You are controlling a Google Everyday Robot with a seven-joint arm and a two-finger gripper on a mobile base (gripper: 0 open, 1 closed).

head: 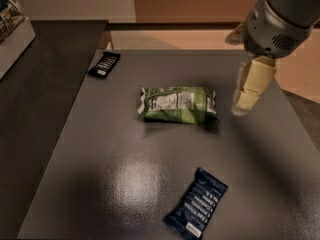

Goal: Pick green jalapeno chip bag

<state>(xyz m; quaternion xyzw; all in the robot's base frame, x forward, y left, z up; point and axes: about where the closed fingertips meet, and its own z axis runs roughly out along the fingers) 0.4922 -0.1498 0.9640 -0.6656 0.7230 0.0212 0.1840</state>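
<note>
The green chip bag [178, 104] lies flat on the dark bench [100, 159], about midway between the near and far edges and a little right of centre. Its long side runs left to right and its white label panel faces up. It sits well apart from the other packets, so there is open room all around it for a grasp from above. The pincer [242, 104] hangs just beside the bag's right end, off the bench surface and not touching the bag. It points downward with a slight lean to the left, under the arm's grey housing [280, 19] at the far right. The pincer is wide open, and nothing can be seen held in it. That placement reads as an approach: the arm seems to be lining up over the bag, and it would need to shift left and come down to straddle the puffy middle. A dark-blue bar wrapper [196, 205] lies tilted near the front edge, and a small black packet [104, 64] sits at the far left corner. Both are clear of the likely path, so neither should be disturbed. The crinkled bag will probably give under pressure and could slide on the glossy surface.
</note>
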